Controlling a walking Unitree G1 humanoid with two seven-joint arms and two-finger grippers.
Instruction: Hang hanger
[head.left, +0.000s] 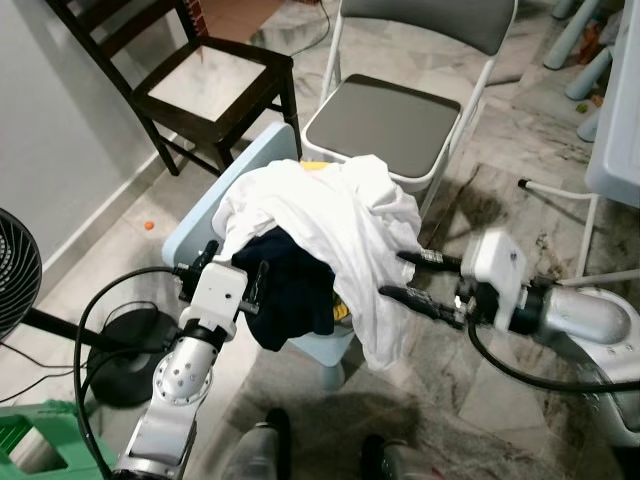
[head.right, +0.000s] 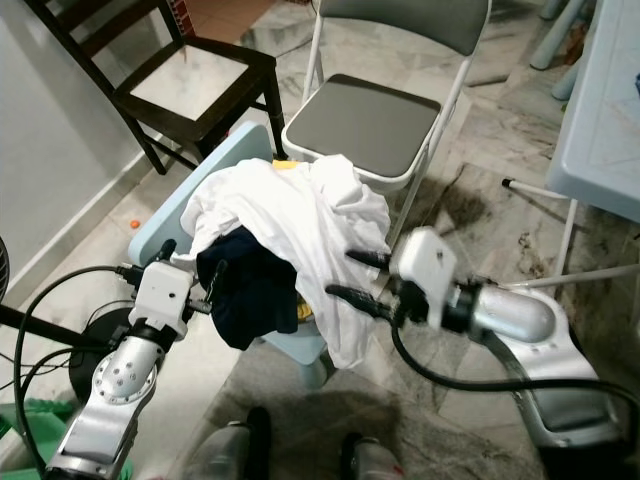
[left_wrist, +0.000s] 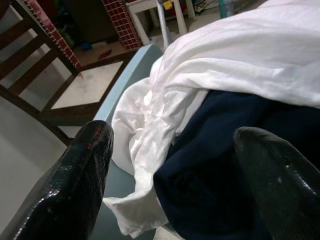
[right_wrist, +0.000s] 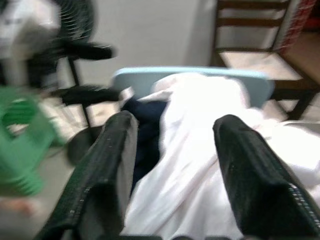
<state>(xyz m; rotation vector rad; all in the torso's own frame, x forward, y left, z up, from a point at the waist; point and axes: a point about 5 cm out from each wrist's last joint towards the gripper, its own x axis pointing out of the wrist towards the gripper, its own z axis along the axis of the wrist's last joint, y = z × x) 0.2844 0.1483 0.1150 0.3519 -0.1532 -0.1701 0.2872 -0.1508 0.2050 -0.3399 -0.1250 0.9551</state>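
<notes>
- While both arms reach toward the pale blue chair (head.left: 205, 205), no hanger can be made out; it may lie buried in the clothes.
- Left gripper (head.left: 225, 262), fingers apart, sits just beside the dark navy garment (head.left: 290, 285).
- Right gripper (head.left: 420, 280), fingers apart and empty, points at the white shirt (head.left: 330, 215) from the right.
- To my eye, lifting the shirt off gently first, without dragging the pile, would expose the hanger.
</notes>
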